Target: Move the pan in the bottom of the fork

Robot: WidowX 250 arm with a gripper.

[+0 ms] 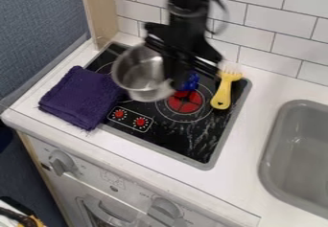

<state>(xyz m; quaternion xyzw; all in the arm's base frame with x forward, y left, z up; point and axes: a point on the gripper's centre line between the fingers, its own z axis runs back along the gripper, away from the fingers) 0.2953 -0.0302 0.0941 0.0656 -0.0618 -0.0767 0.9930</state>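
We see the shiny silver pan [136,76] at the left part of the black stove top [198,142], toward the back. We can look right down inside it. The black gripper [171,75] hangs down over the stove top and is right by the pan's right side. It is blurry, but it is closed and has hold of the pan.

The yellow fork [223,91] is by the right edge of the stove top, near the back right corner. Its pointy end is toward the white tile wall [278,25]. Something blue [190,82] peeks out between the gripper and the fork, just behind a red ring spot [184,105].

A folded purple cloth [80,96] lies at the left edge of the stove top and on the white counter [163,161], just beside the pan. The gray sink [301,149] is at the counter's right side.
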